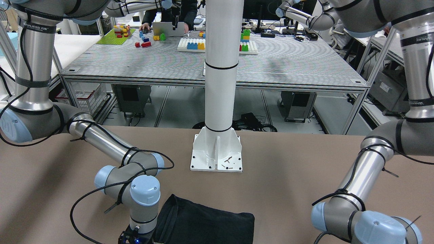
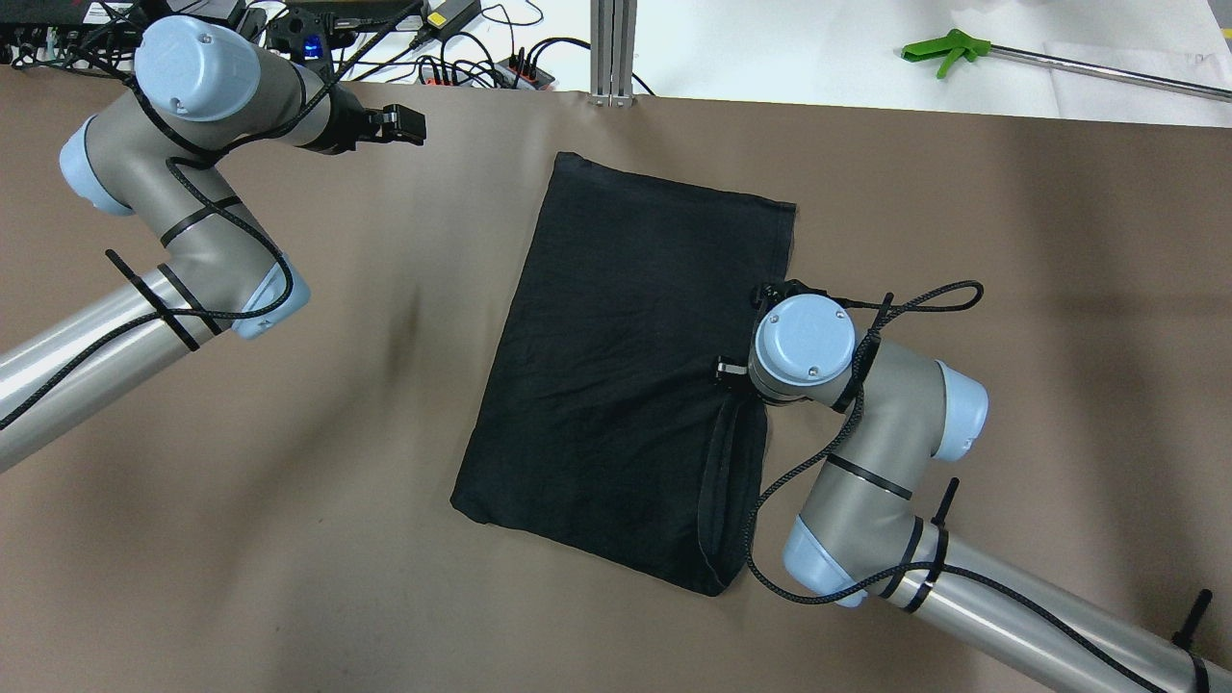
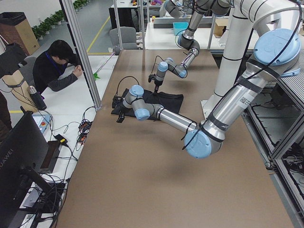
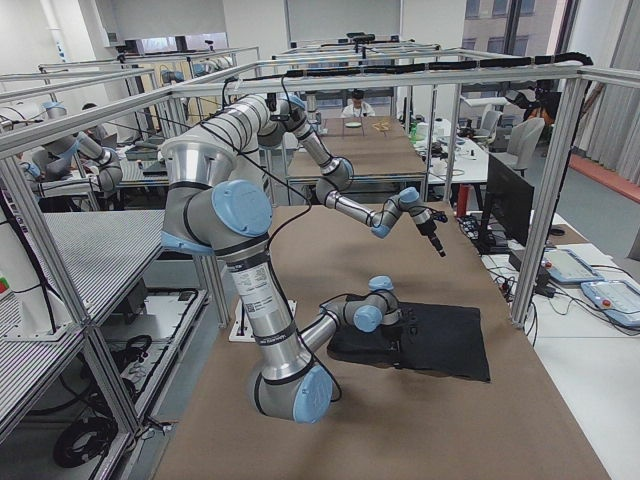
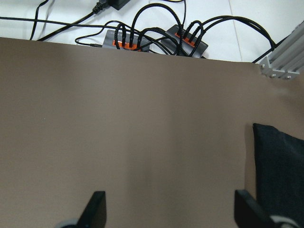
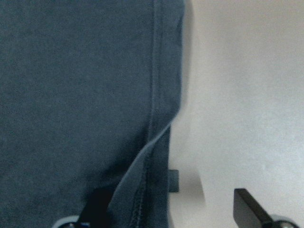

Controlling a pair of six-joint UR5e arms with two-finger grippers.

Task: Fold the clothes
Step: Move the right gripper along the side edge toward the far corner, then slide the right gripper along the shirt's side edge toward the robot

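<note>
a: where do you find the clothes?
b: the clothes (image 2: 626,366): one black folded rectangle, flat on the brown table (image 2: 289,577), out in front of the white column (image 1: 220,84), on your side of it. a hemmed edge runs along the robot's right.
a: right gripper?
b: right gripper (image 6: 171,209): about as far out from the column as the clothes, at that hemmed edge. jaws wide apart and straddling it, one finger (image 6: 97,209) over the fabric, the other over bare table. nothing clamped. contact with the cloth: you cannot tell.
a: left gripper?
b: left gripper (image 5: 171,213): further from the column than the clothes, to the robot's left, near the power strips (image 5: 124,42). jaws spread wide, nothing between them, bare table beneath.
</note>
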